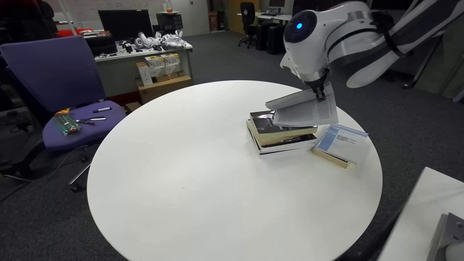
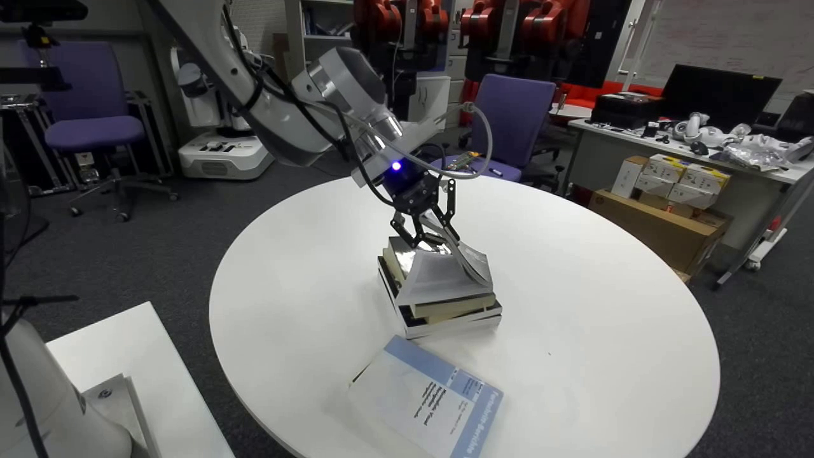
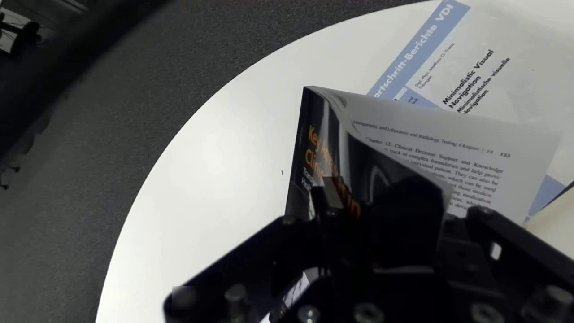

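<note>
Paperback (image 3: pixel 372 157), black glossy cover, orange lettering, hangs splayed from the claw (image 1: pixel 320 97), over the stack of books (image 2: pixel 451 312) on the round white surface (image 1: pixel 188 163); we see it in all three views. Claw is pinched together on it, jaws nearly met, apparently on cover plus some leaves (image 1: pixel 304 112); how many leaves we can't tell, bite itself hidden. Leaves droop toward the stack in both exterior views; whether their lower edge touches it, we can't tell. Blue-and-white book (image 2: pixel 439 401) lies flat beside the stack, seemingly on a cream-edged volume (image 1: pixel 330 157). Handling, our guess: light to middling, floppy, since the leaves sag and fan; shiny cover probably slips in a weak grip, and single leaves would crease or tear if they carried the weight. We'd rate this bite so-so: flaps hang free, so the block could twist about the pinch. Firmer place, we think, is the spine side, across the whole thickness, covers pressed flat together, near mid-length so neither end dips
</note>
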